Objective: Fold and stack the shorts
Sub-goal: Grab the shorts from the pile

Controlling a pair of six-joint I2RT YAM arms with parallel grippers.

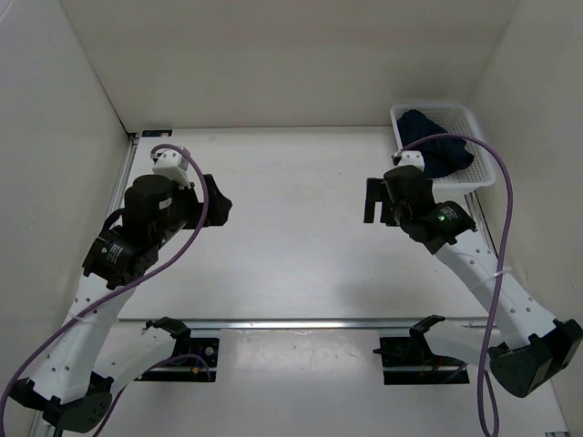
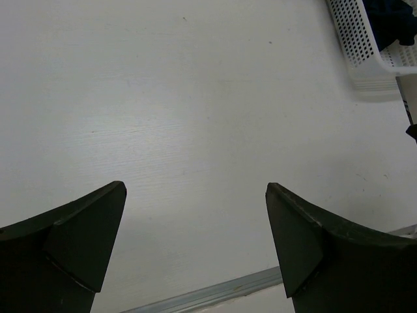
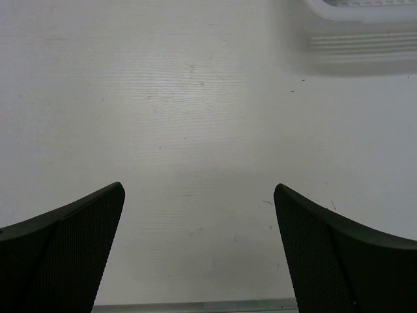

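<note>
- Two pincers, both spread wide and holding nothing: the left gripper (image 1: 217, 200) hangs over the left side of the table (image 1: 291, 237), and the right gripper (image 1: 373, 200) over the right side, just beside the basket.
- In each wrist view, two dark fingers (image 2: 85, 241) frame bare white tabletop, the fingers cut off by the bottom edge.
- One pair of shorts (image 1: 435, 144), dark navy, lies bunched in the one white mesh basket (image 1: 485, 173) at the far right corner.
- Two purple cables, one looping along each arm (image 1: 496, 273).
- The shorts are crumpled, so legs and waist cannot be told apart; the right arm's wrist covers their near edge.
- The right wrist view catches only the basket's rim (image 3: 365, 10).
</note>
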